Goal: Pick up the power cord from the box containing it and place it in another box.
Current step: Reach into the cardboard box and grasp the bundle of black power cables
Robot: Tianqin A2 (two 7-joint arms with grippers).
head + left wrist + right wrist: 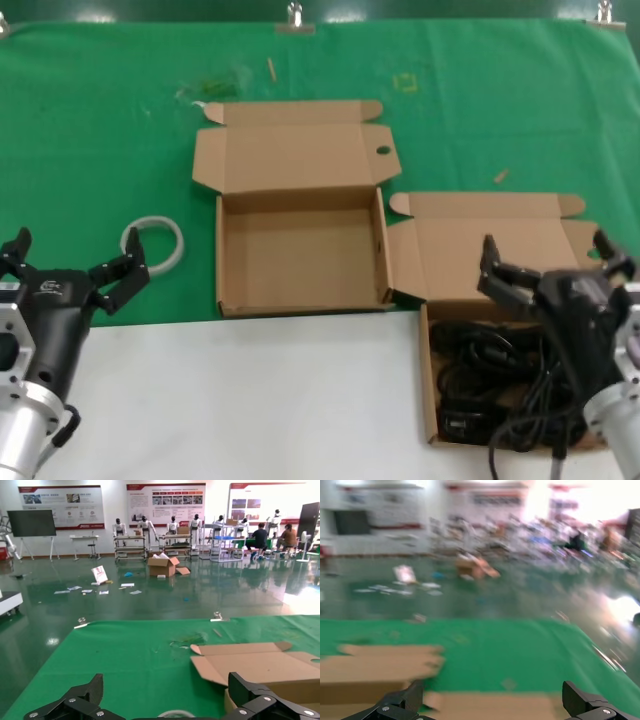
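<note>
Right tool (545,262) hangs spread wide over the power cord (490,375); left tool (75,268) waits, also wide.

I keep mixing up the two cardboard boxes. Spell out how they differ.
The left box is empty; the right box holds the black power cord. The left box lies wholly on the green cloth; the right box reaches onto the white surface. The right gripper hovers over the right box only. Both are shallow, brown and open.
</note>
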